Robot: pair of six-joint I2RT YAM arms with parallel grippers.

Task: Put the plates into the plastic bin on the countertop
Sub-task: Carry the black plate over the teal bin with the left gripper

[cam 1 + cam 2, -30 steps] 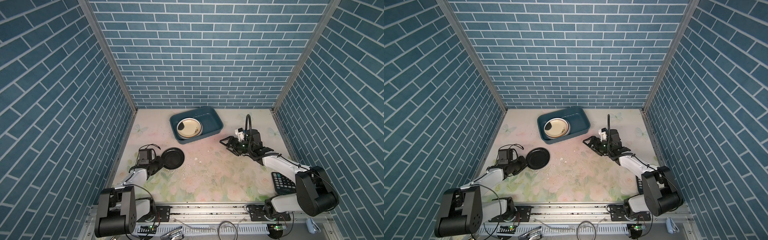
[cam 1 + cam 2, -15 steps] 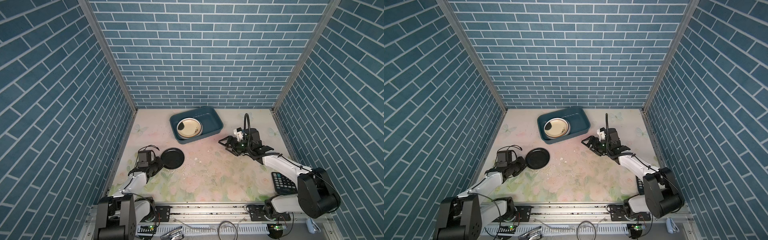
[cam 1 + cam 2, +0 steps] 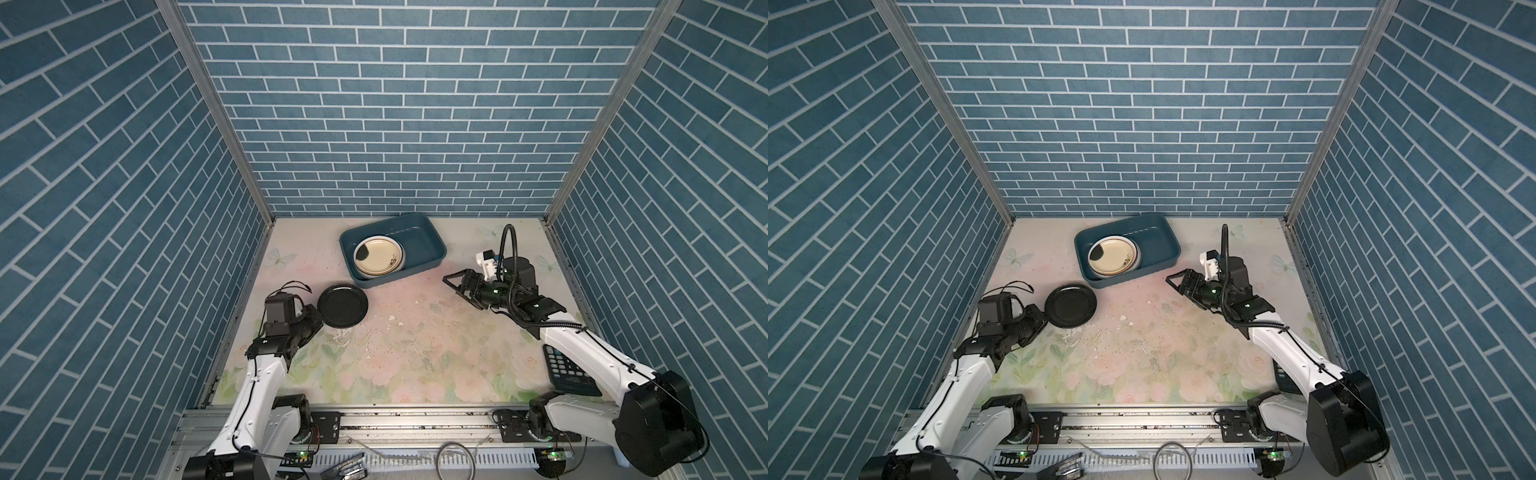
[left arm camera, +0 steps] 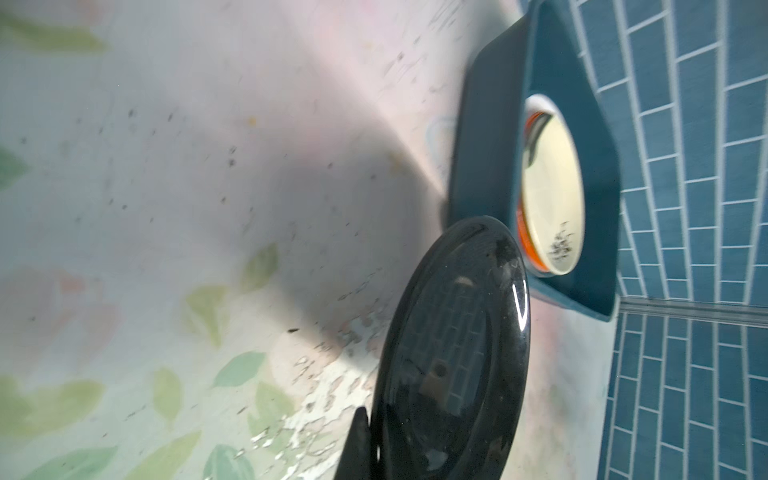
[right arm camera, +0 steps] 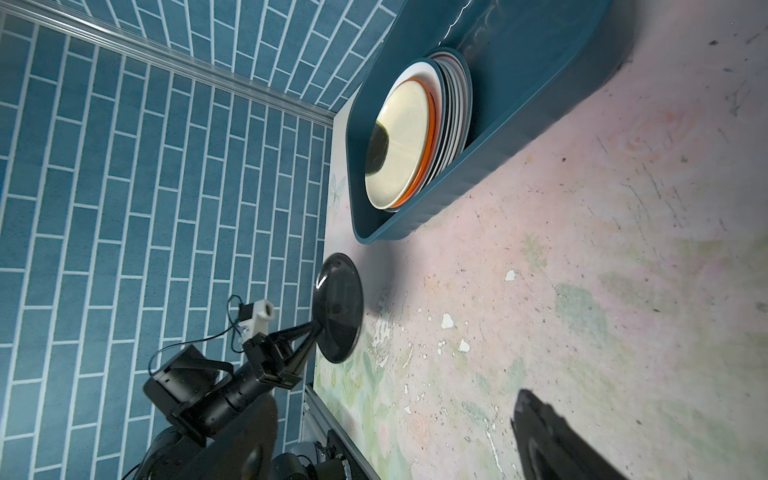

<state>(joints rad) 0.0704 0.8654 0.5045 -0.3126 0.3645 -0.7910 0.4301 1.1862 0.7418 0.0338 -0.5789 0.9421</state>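
Left gripper [image 3: 320, 318]: jaws closed tight on the near rim of the black plate [image 3: 343, 306], one above the rim and one below, as the right wrist view shows [image 5: 315, 329]. The plate is glossy and tilted, its far edge lifted over a shadow on the surface [image 3: 415, 353]. Its gripped edge clears the surface. It sits just short of the plastic bin [image 3: 432, 241], at the bin's near left corner, apart from it. In the left wrist view only one dark finger [image 4: 359, 440] shows, cut off by the frame edge. Right gripper [image 3: 453, 284]: jaws spread wide, holding nothing, touching nothing, pointing toward the bin from its right and well clear of it. In the right wrist view two dark fingers show, blurred and cropped. Plastic bin: dark teal, at the back middle of the surface. Stack of plates [image 3: 379, 259] in its left half, the cream plate [image 5: 399, 153] on top with a dark blotch, an orange rim under it. The lower plates show as edges only, so their count is unclear. Calculator [image 3: 567, 370]: near right of the surface, partly covered by the right arm.
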